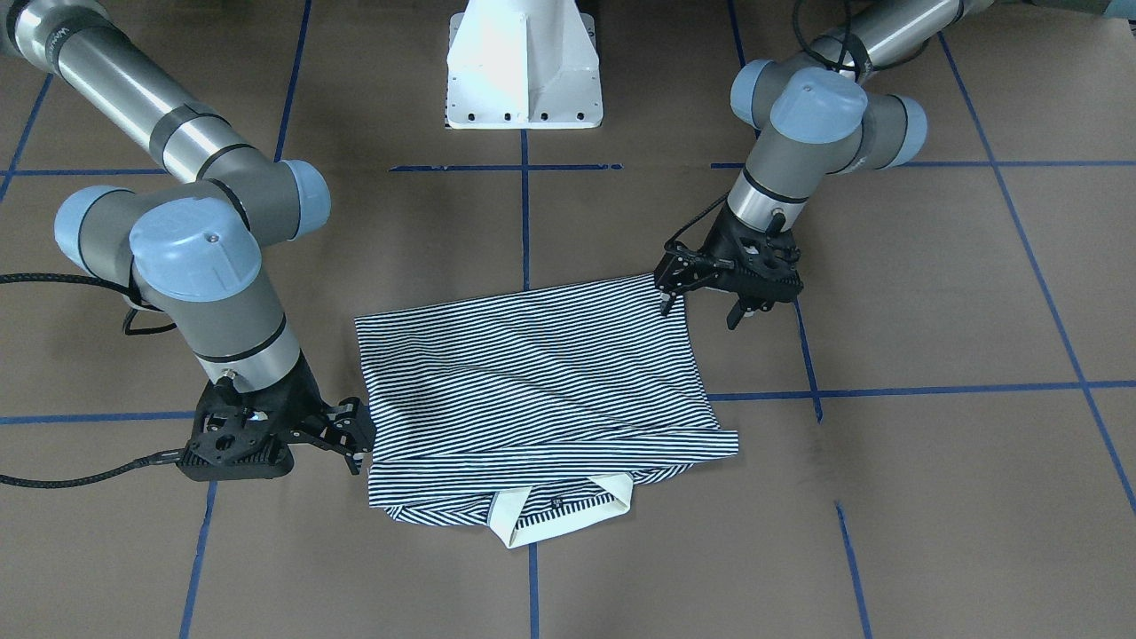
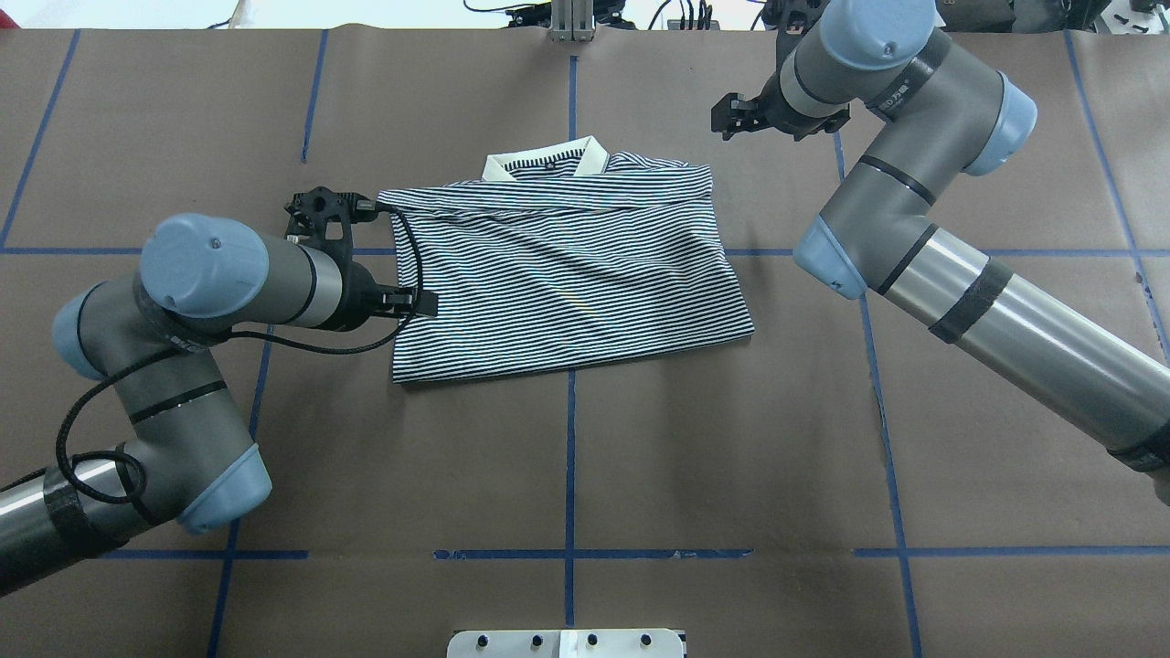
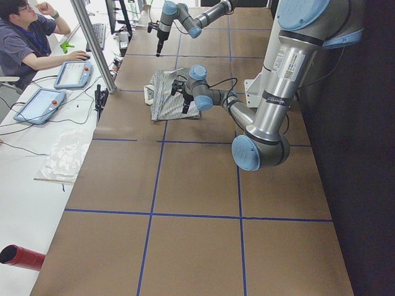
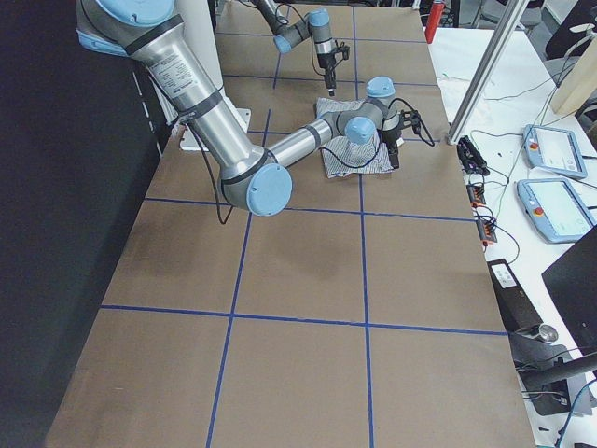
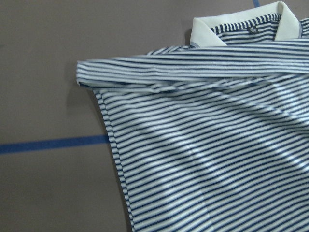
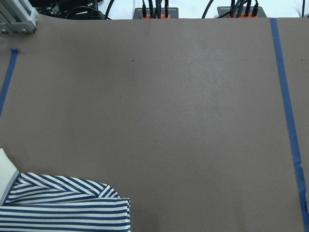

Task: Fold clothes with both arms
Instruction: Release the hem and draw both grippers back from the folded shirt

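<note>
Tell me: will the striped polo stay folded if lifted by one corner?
Probably not: the polo looks thin and floppy, rippled across its top, so a lifted corner would likely drape and open the fold. Pushed, such thin cloth would probably bunch, not slide.

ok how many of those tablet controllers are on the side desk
2. Both lie on the white side desk: one tablet controller in front of the seated person, the other closer to the left-end camera. More may sit out of frame.
</note>
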{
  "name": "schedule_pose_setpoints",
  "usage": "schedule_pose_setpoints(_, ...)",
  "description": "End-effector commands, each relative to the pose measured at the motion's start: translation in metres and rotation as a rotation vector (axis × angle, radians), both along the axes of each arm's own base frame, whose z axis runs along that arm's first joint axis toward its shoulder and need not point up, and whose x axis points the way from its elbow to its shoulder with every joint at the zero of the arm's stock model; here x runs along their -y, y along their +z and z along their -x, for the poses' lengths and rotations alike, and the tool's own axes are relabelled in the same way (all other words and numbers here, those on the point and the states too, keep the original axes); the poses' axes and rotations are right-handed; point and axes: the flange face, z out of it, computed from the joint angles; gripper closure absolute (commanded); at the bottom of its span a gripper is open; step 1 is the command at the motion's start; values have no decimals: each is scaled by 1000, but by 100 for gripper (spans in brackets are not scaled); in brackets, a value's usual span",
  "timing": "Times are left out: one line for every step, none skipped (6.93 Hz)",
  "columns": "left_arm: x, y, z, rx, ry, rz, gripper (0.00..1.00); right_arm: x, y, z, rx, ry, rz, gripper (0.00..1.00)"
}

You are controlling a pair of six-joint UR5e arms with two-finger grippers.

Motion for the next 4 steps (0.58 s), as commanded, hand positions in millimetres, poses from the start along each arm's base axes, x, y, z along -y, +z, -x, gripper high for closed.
schedule_pose_setpoints(-27, 8, -14, -43, -27, 65, 40, 0, 2, -2, -1, -1, 0, 0)
schedule_pose_setpoints(-28, 12, -13, -36, -28, 69, 40, -1, 2, -1, -1, -3, 0, 0)
schedule_pose_setpoints(-28, 13, -13, -33, -29, 70, 40, 0, 2, -2, -1, 1, 0, 0)
schedule_pose_setpoints(-30, 15, -16, -24, -32, 69, 40, 0, 2, -2, -2, 0, -1, 0)
